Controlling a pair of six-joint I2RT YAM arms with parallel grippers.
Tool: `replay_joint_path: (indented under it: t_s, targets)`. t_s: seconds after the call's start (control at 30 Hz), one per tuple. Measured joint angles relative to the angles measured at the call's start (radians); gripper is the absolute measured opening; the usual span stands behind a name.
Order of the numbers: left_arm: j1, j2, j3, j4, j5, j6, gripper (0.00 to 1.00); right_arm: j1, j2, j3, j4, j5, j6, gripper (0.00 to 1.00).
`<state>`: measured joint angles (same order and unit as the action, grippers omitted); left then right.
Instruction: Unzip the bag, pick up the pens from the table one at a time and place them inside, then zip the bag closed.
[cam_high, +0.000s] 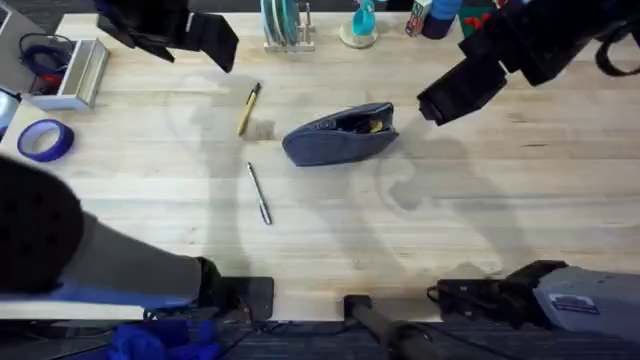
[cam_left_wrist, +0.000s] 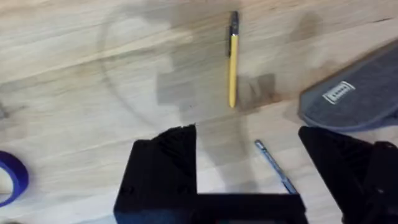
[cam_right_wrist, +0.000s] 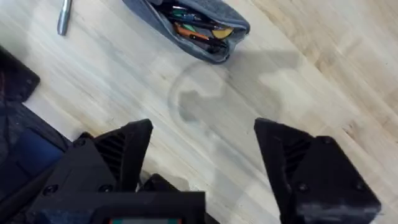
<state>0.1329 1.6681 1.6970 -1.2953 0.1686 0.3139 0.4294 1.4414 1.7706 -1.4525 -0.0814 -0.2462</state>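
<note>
Slim, light, slippery pens lie flat on the bench (cam_high: 480, 210)
Spread left hand (cam_left_wrist: 249, 143) hovers over yellow pen (cam_left_wrist: 232, 60): pinch mid-barrel; right hand (cam_right_wrist: 202, 143) spread, empty

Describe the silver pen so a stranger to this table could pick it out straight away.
Start at the blue-grey bag lying open near the middle of the wooden table. On its left lie two pens; the silver pen is the one nearer the arm bases, bare on the planks. It is thin and metal-grey throughout, unlike the yellow pen with one dark end farther back.
</note>
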Motion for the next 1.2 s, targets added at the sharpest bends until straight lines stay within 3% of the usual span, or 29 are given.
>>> replay_joint_path:
  t_s: [0.7,1.2]
  targets:
    - [-0.080,0.273,0.000,0.156,-0.092,-0.015,0.996,0.000,0.000,0.000,0.000,0.000,0.000,0.995]
    - [-0.113,0.411,0.000,0.172,-0.110,-0.038,0.997,0.000,0.000,0.000,-0.019,0.000,0.000,0.996]
